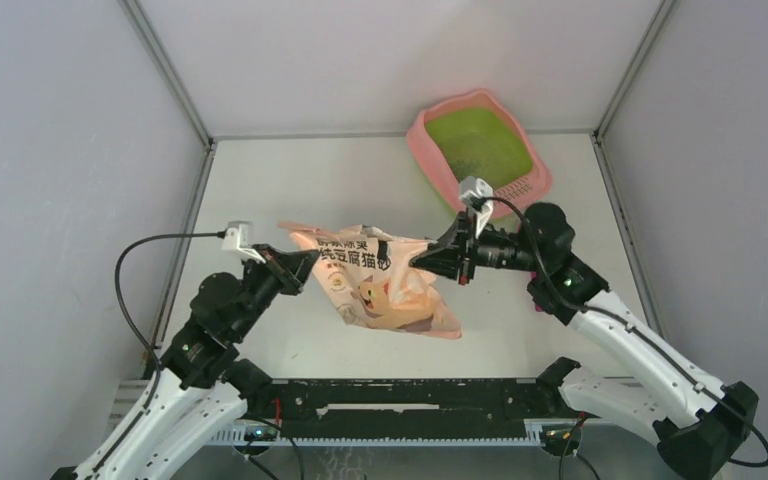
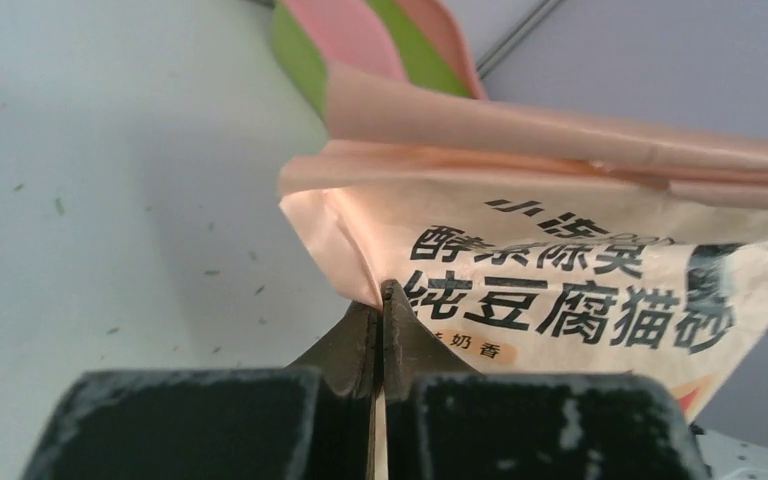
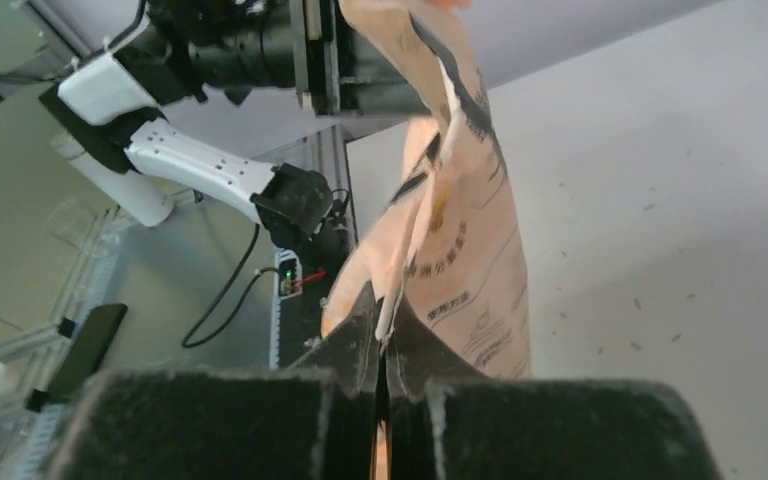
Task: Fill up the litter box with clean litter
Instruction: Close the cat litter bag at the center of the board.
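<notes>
The litter box [image 1: 438, 170], pink rim and lime-green basin [image 1: 480, 146] with dark specks of litter in it, stands at the table's far right. Part of it shows in the left wrist view [image 2: 355, 40]. A peach-pink printed bag [image 1: 390, 285] hangs in the air between both arms. My left gripper [image 1: 305, 262] is shut on the bag's left upper edge [image 2: 360, 270]. My right gripper [image 1: 418, 258] is shut on its right upper edge [image 3: 460, 230]. The bag sags down toward the table in the middle.
Loose litter specks [image 2: 210, 272] lie scattered on the white table [image 1: 290, 190]. Grey walls close the cell on the left, back and right. A black rail [image 1: 410, 395] runs along the near edge between the arm bases.
</notes>
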